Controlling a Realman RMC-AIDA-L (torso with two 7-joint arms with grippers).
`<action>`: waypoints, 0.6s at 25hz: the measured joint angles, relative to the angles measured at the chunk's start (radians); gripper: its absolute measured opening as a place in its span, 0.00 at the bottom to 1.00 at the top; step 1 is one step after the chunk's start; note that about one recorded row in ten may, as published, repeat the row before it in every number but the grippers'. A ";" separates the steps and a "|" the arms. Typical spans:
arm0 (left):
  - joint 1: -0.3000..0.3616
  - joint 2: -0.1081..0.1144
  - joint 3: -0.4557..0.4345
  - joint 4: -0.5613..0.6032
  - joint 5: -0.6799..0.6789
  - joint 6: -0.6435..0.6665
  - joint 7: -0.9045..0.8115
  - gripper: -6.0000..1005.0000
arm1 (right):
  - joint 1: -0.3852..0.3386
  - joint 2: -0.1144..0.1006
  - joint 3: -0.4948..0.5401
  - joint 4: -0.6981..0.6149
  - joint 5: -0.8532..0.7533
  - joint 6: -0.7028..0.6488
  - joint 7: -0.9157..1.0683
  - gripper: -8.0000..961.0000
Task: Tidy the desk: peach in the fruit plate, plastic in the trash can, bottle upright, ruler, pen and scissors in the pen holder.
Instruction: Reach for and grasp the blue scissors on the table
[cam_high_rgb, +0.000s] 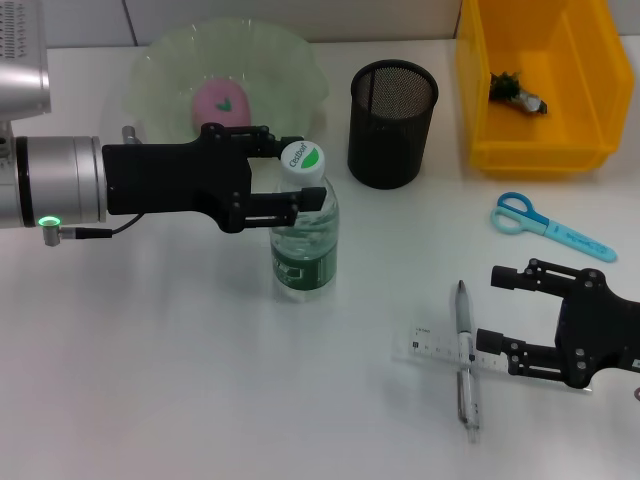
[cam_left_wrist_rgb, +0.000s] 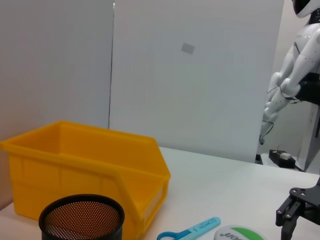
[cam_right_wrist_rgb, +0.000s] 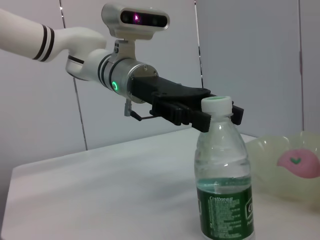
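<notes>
Nearest the robot, pen (cam_high_rgb: 465, 360) crosses ruler (cam_high_rgb: 455, 350), right gripper (cam_high_rgb: 497, 312) spread wide just beside them. Farther back the bottle (cam_high_rgb: 304, 235) stands upright, left gripper (cam_high_rgb: 292, 180) straddling its neck, probably loose. Next: close on the neck, then grab the pen.

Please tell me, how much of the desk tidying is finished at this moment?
Done: peach in the fruit plate, plastic in the yellow bin, bottle upright. In hand: nothing yet, left end effector open around the bottle neck. Left: scissors, pen and ruler on the desk; pen holder empty. Right end effector open beside the pen.
</notes>
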 joint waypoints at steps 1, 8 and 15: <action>0.000 0.000 0.000 0.000 0.000 0.000 0.000 0.69 | 0.000 0.000 0.000 0.000 0.000 0.000 0.001 0.78; 0.000 0.000 0.000 0.000 0.000 -0.004 0.007 0.55 | 0.000 0.000 0.000 0.000 0.000 0.000 0.003 0.78; 0.000 0.002 0.000 0.000 -0.001 0.000 0.011 0.46 | 0.000 0.000 0.000 -0.001 0.000 0.001 0.006 0.78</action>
